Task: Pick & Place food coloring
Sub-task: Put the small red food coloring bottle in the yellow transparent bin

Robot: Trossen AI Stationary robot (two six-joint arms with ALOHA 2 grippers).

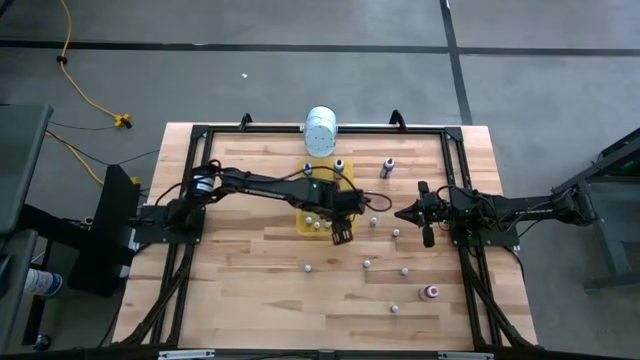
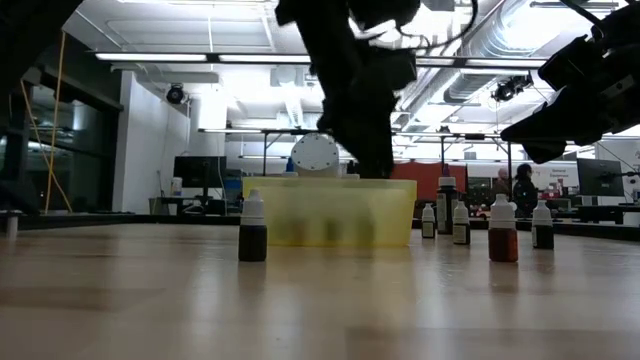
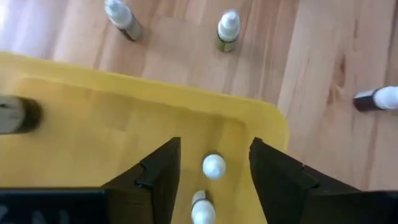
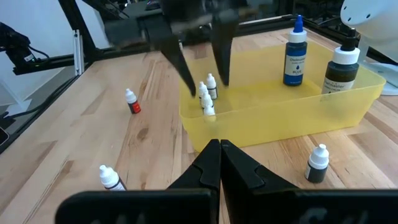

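The yellow tray [image 1: 303, 222] sits mid-table. Three tiny white-capped food coloring bottles [image 3: 213, 166] stand in its near corner, and two taller ones, a blue one [image 4: 295, 55] and a dark one [image 4: 341, 67], stand at its far end. My left gripper [image 3: 214, 171] hovers open over the tray, a finger on either side of one tiny bottle without touching it. My right gripper [image 4: 219, 155] is shut and empty, raised to the right of the tray. Several more tiny bottles [image 1: 367, 263] stand scattered on the wood.
A large white cylindrical container [image 1: 321, 130] stands at the far edge behind the tray. Loose bottles dot the table's near right part, among them a red one [image 1: 432, 292] and a dark one [image 2: 252, 230]. A black frame [image 1: 455, 165] borders the table.
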